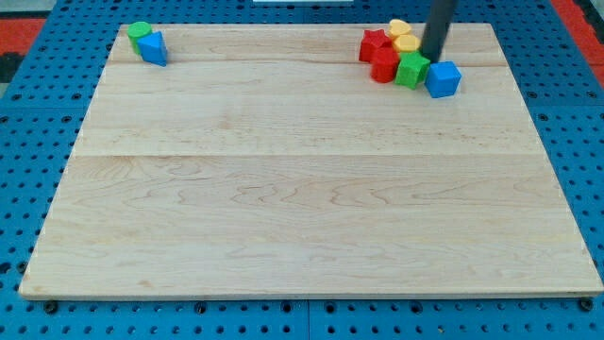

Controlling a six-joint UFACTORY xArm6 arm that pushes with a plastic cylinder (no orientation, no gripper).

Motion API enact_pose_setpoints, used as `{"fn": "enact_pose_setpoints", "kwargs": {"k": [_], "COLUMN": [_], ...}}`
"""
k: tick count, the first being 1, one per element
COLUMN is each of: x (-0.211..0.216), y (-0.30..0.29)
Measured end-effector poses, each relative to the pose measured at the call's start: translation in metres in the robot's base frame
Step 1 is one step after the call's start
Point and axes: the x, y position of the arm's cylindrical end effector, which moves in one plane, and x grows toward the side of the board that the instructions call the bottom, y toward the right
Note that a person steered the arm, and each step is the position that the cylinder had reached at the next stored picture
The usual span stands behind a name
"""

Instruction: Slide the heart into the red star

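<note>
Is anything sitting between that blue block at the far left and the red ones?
Nothing: in the camera view, bare wooden board separates the blue block from the red blocks.

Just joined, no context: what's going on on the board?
My tip is down in the cluster at the view's top right, right of the two yellow blocks, above the green block. The red blocks sit left of the yellows, a blue cube lower right. A green and blue pair sits top left.

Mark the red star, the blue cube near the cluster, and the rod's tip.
red star (374,44): camera view, middle of its top face.
blue cube (443,78): camera view, centre of the block.
my tip (431,58): camera view, rod's lower end, beside the yellow blocks.
</note>
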Motion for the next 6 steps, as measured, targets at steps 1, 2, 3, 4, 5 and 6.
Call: {"fn": "enact_pose_setpoints", "kwargs": {"k": [1, 2, 3, 4, 5, 6], "x": [-0.025, -0.071, -0.085, -0.076, -0.059, -0.024], "y": [0.02, 0.035, -0.01, -0.05, -0.075, -0.076]}}
